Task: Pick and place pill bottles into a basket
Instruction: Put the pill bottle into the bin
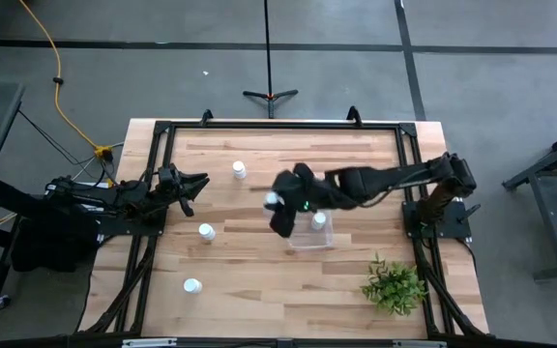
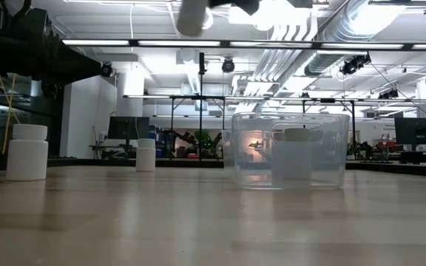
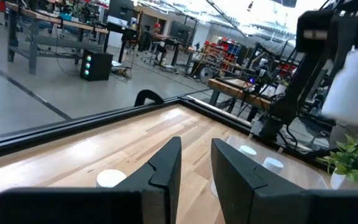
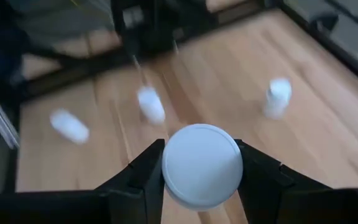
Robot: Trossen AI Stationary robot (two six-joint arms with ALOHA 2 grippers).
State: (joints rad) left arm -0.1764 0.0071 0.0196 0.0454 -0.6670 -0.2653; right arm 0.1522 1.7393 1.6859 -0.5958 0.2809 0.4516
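My right gripper (image 1: 277, 202) reaches in from the right, high over the table's middle. It is shut on a white pill bottle (image 4: 201, 165), which shows at the top of the low view (image 2: 194, 18). The clear bin (image 1: 311, 235) stands just right of it on the table and holds two bottles (image 1: 318, 221). Three more bottles stand upright on the wood: far (image 1: 239, 170), left of middle (image 1: 206, 231) and near left (image 1: 192, 286). My left gripper (image 1: 193, 186) waits at the left edge, open and empty. My right gripper pinches the bottle by its round side wall (image 4: 166, 168) between its two fingers (image 4: 143, 177). The bottle's axis runs along the fingers and its round end face points back toward the wrist camera. It is lifted well clear of the table, left of the bin.
A green leafy plant (image 1: 395, 287) stands at the near right corner. The black frame (image 1: 278, 126) runs around the table's edges. Bare wood lies between the bin and the left bottles.
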